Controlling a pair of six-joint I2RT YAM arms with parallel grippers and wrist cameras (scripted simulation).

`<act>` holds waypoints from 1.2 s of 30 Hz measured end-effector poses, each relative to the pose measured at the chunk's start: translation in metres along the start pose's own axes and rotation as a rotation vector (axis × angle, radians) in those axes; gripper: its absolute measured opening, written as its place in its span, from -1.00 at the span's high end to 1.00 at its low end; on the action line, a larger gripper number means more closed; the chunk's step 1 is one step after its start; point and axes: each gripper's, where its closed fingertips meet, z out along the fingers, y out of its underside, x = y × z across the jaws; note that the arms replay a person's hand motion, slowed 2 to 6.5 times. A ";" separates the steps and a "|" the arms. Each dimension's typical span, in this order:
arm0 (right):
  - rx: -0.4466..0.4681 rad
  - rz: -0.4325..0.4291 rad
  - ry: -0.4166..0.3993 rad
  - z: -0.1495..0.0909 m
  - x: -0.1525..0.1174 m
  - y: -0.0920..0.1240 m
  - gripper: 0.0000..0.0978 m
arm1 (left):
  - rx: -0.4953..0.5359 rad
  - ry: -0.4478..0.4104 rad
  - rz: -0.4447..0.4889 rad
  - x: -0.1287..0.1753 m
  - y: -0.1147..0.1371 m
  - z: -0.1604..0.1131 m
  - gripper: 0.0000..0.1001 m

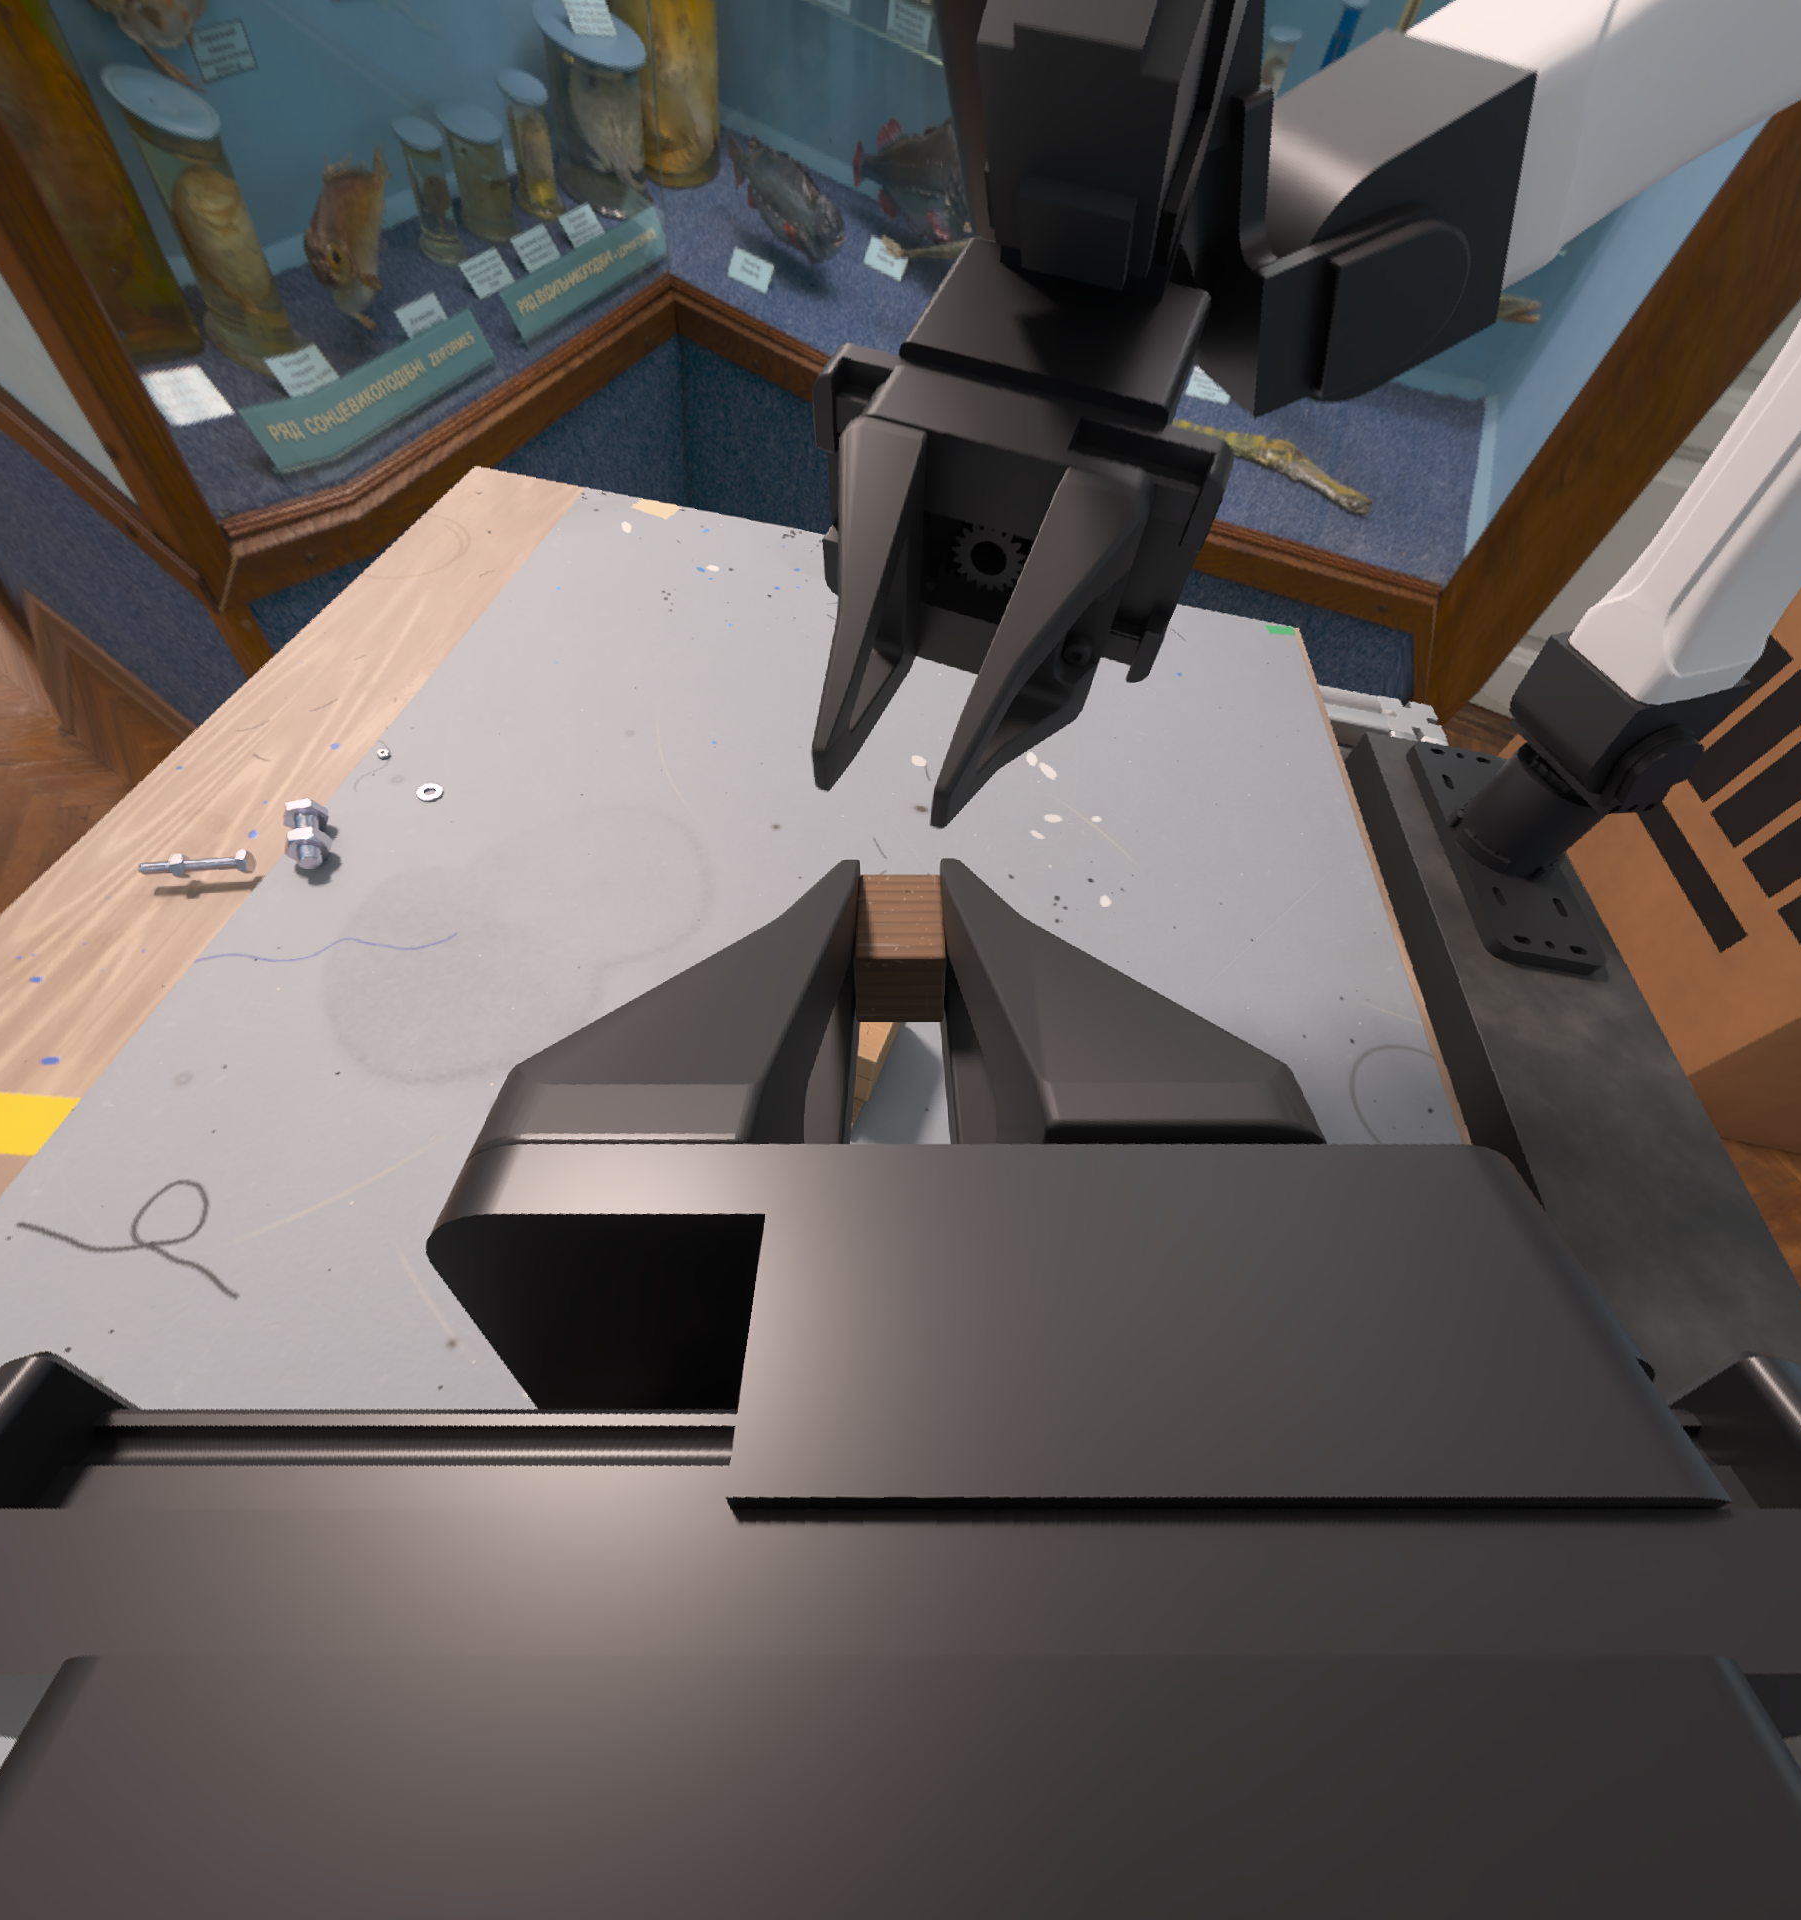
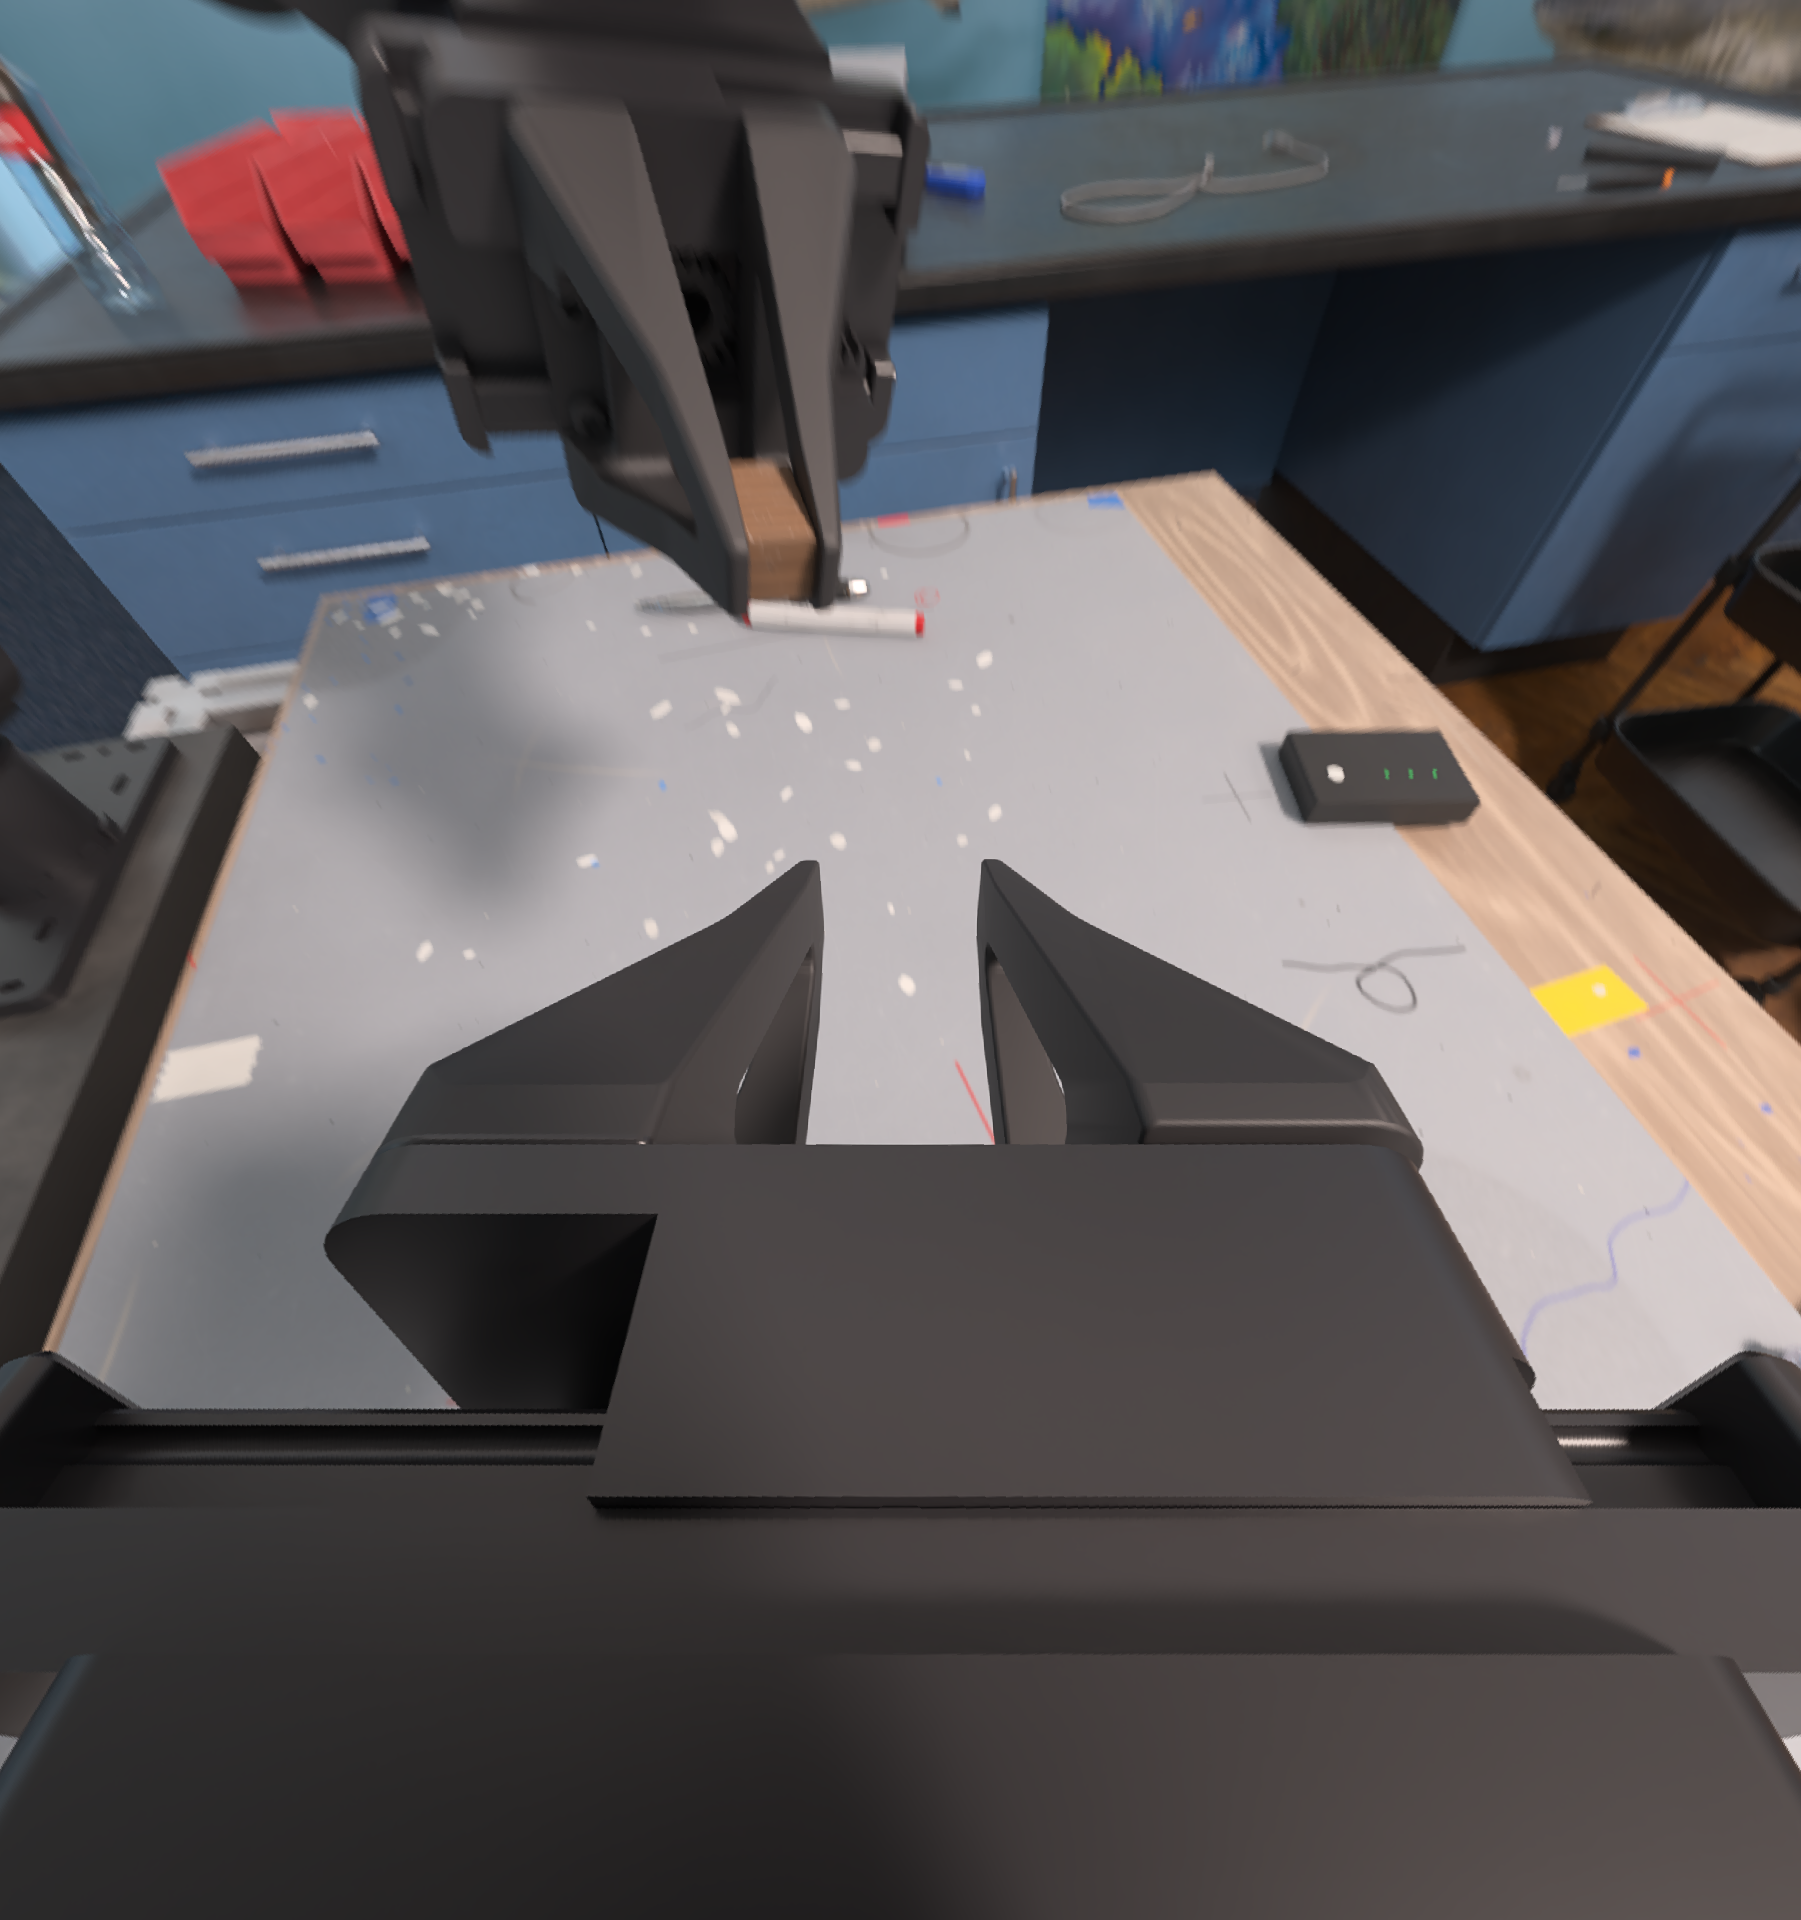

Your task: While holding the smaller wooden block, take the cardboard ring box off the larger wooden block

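My left gripper (image 1: 900, 868) is shut on a small dark brown wooden block (image 1: 899, 940) and holds it above the grey table mat (image 1: 563, 727). A paler tan sliver (image 1: 873, 1055) shows between the fingers just behind the block; I cannot tell what it is. My right gripper (image 2: 901, 868) is open and empty above the mat. In the left wrist view it (image 1: 883, 800) hangs tips down just beyond the held block. The right wrist view shows the left gripper (image 2: 784, 605) with the block (image 2: 771, 535). No cardboard ring box or larger block is clearly in view.
A red and white marker (image 2: 839, 620) lies on the mat under the left gripper. A black device (image 2: 1379, 777) sits on the wooden table edge. A bolt (image 1: 198, 864) and nuts (image 1: 311, 836) lie at the same edge. The right arm's base (image 1: 1540, 831) stands beside the mat.
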 end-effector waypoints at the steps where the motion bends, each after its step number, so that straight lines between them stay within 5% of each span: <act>1: -0.035 -0.002 0.011 0.000 0.002 0.006 0.47 | -0.002 0.000 -0.001 0.000 0.001 0.000 0.75; 10: -0.393 -0.037 0.080 0.000 0.013 0.068 0.18 | -0.005 -0.016 -0.007 -0.005 0.003 -0.009 0.75; 17: -0.629 -0.001 0.107 -0.008 0.021 0.125 -0.27 | -0.011 -0.018 -0.002 -0.006 0.004 -0.012 0.75; 28: -0.785 -0.028 0.085 -0.011 0.020 0.169 -0.70 | -0.020 -0.011 -0.016 -0.010 0.011 -0.010 0.75; 36: -0.820 -0.120 0.083 -0.007 0.022 0.189 -0.57 | -0.021 -0.010 -0.015 -0.011 0.012 -0.010 0.75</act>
